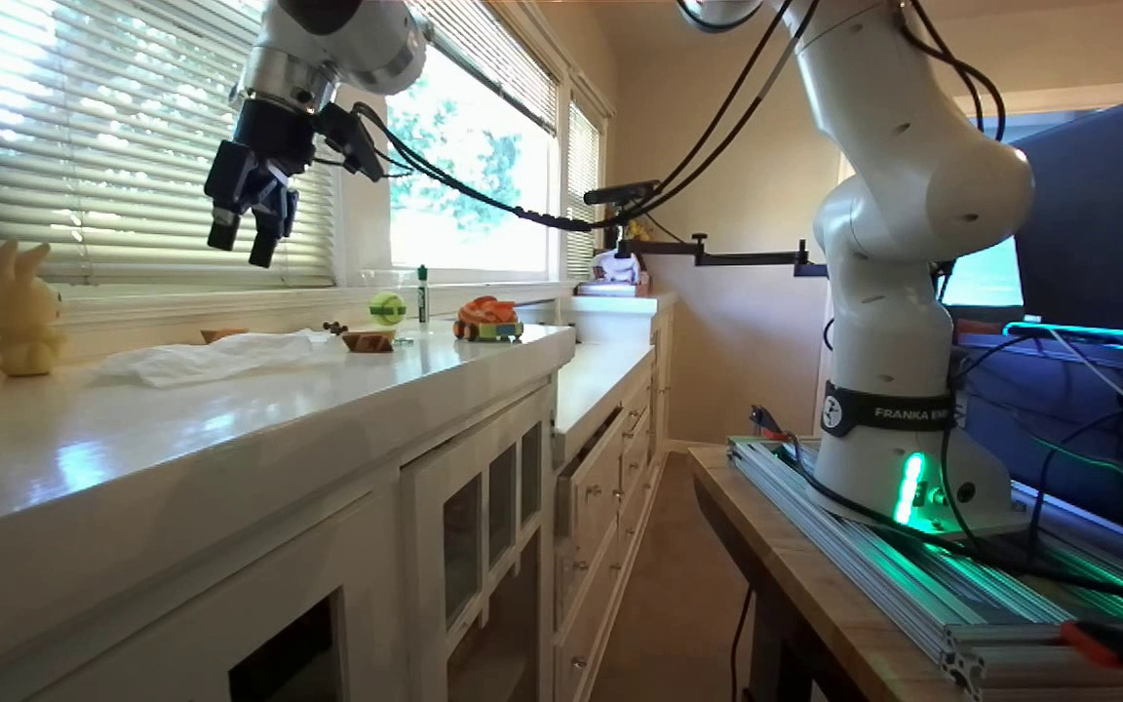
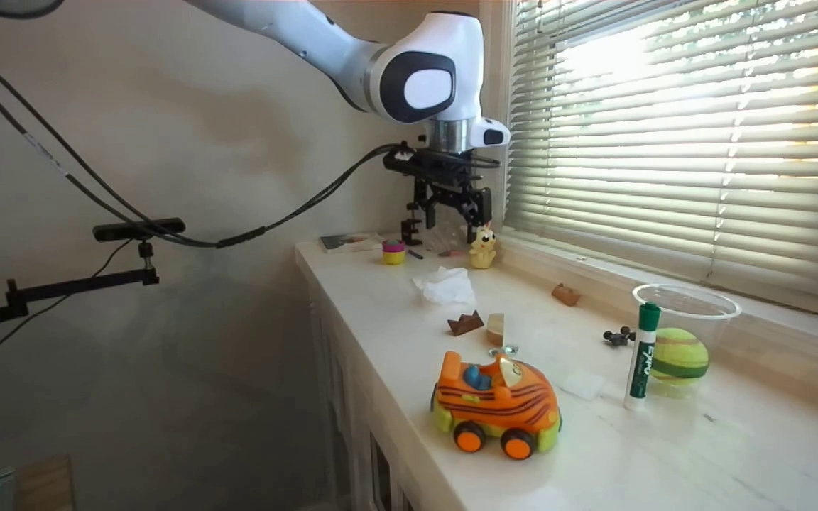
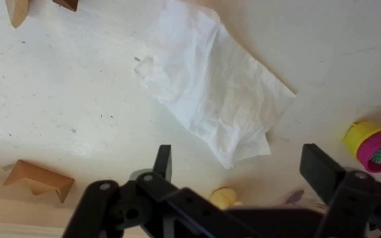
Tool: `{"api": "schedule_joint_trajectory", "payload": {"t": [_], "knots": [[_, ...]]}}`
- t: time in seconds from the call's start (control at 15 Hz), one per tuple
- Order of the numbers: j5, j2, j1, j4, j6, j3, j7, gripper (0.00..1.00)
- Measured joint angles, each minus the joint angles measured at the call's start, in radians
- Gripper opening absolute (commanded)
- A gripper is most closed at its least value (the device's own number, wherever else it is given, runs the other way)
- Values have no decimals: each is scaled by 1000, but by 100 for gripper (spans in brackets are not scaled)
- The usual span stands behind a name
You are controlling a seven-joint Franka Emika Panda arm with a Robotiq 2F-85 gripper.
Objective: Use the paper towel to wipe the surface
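A crumpled white paper towel (image 3: 210,86) lies loose on the white countertop (image 3: 88,109), with small dark specks beside it. The towel also shows in both exterior views (image 1: 220,358) (image 2: 446,285). My gripper (image 3: 239,158) is open and empty, pointing down. In the wrist view the near end of the towel reaches between the two fingertips in the picture. In both exterior views the gripper (image 1: 244,242) (image 2: 451,223) hangs in the air well above the counter, apart from the towel.
A yellow bunny (image 2: 483,248) and a yellow-pink cup (image 3: 375,145) stand near the towel. Brown wooden pieces (image 2: 466,323) (image 3: 40,180) lie around it. Farther along are an orange toy car (image 2: 498,404), a green marker (image 2: 642,355) and a clear cup (image 2: 686,305) with a ball. A window (image 2: 686,142) borders the counter.
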Motion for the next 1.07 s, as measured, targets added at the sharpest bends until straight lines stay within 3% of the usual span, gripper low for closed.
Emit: {"api": "schedule_joint_trajectory", "payload": {"t": [0.6,1.07], "knots": [[0,1,-4,1,-9,4,0,100],[-19,100,-2,76,-153,24,7,100]]}}
